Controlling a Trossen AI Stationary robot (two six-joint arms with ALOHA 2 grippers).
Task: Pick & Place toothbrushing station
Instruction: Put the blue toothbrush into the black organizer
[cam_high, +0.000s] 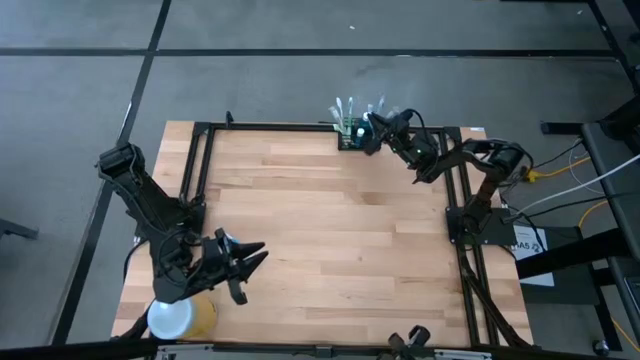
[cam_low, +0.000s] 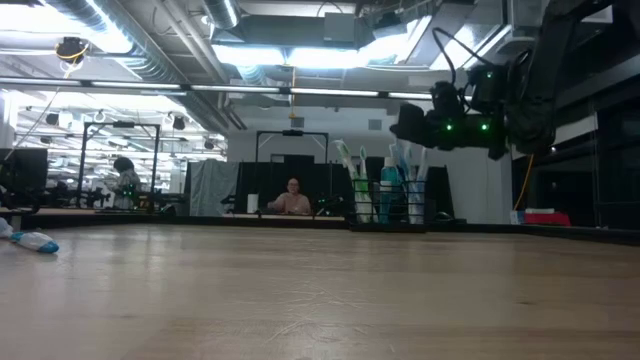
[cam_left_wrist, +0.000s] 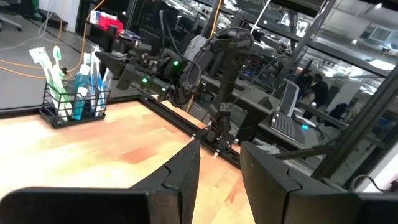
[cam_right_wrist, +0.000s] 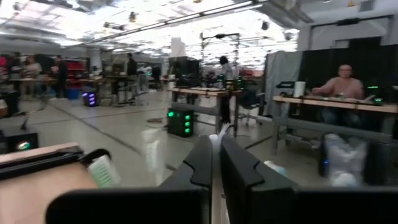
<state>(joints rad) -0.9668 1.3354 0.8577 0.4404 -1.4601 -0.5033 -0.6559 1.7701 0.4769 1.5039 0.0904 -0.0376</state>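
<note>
Wood-topped bench (cam_high: 330, 230) fills the overhead view, framed by black rails. Right arm reaches across to the far edge, its end effector (cam_high: 368, 131) hovering just beside and above the toothbrushing station (cam_high: 352, 135), a black wire rack holding upright toothbrushes (cam_low: 347, 160) and a blue tube (cam_low: 389, 190); its fingers are nearly closed, only a thin slit between them, gripping a toothbrush. Left arm waits at the near left corner, its end effector (cam_high: 246, 268) spread partly open and empty, beside a white-topped yellow cylinder (cam_high: 180, 317). Beyond the bench, a seated person (cam_low: 293, 198) is visible.
</note>
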